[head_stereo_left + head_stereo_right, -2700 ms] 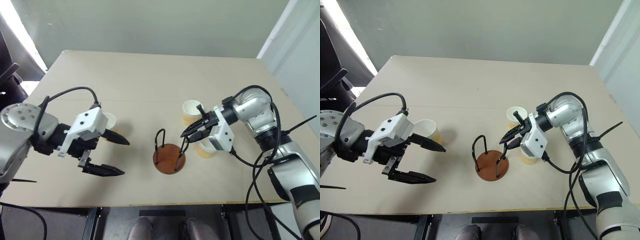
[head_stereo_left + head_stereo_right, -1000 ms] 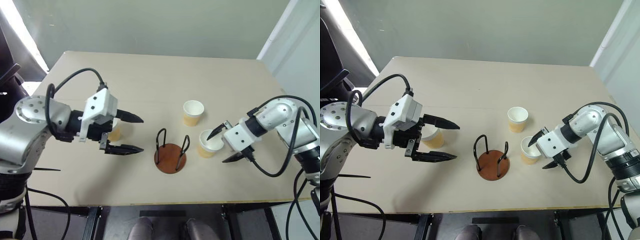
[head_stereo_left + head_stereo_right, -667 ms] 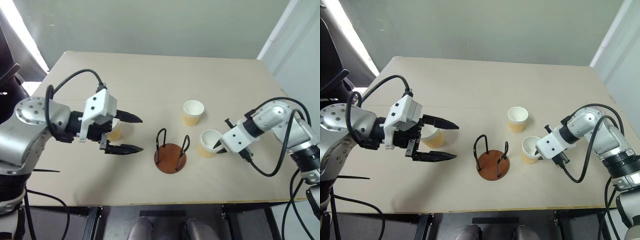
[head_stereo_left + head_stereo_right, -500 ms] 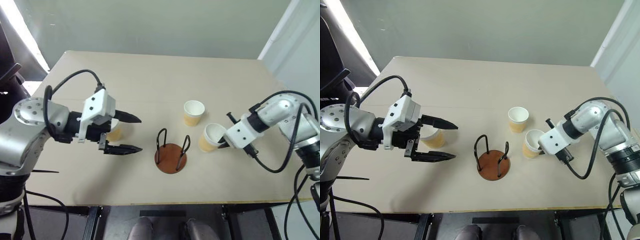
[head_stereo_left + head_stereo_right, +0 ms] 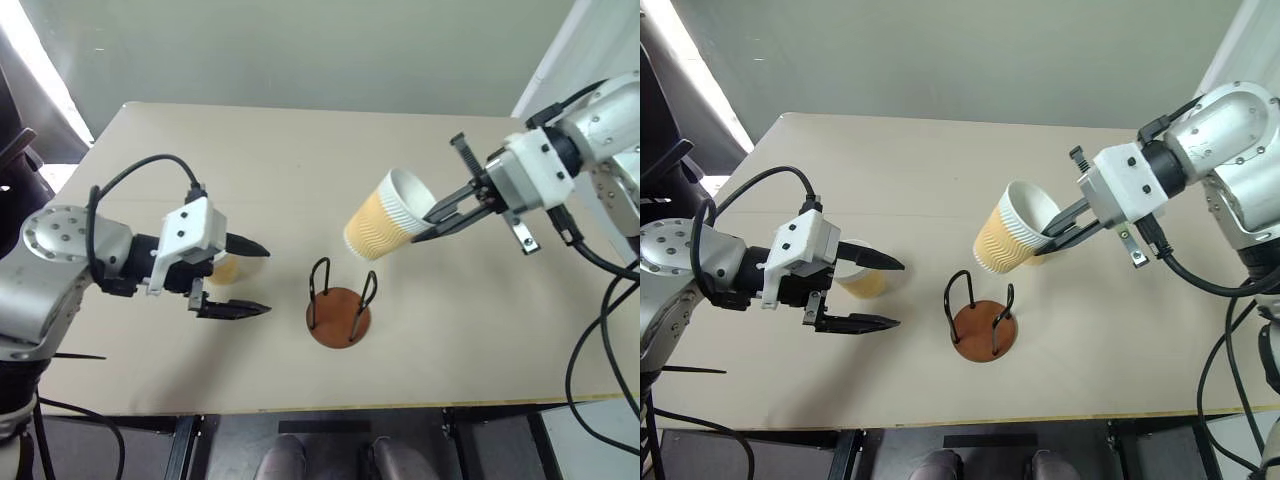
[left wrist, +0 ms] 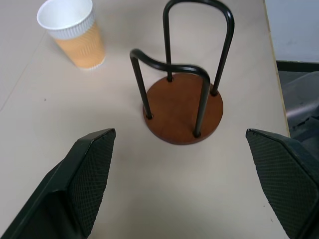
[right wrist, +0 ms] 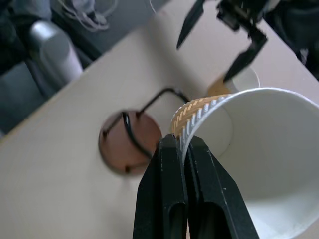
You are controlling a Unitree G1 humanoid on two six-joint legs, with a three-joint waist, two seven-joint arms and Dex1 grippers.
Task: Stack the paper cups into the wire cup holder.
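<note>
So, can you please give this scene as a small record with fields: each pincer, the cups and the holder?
right pincer: shut on rim of a tilted paper cup, held in the air above the table
left pincer: open, empty, near a second cup
third cup: upright on table, beyond the holder
wire cup holder: empty, between the arms

**Cups and holder**

Wire cup holder [image 5: 339, 303]: brown disc base, black wire loops, upright at desk centre-near, empty. One ribbed yellow-orange paper cup [image 5: 385, 215] tilted in the air above-right of it, rim pinched. Second cup [image 5: 862, 276] upright at left; third [image 6: 75, 32] upright beyond the holder.
</note>
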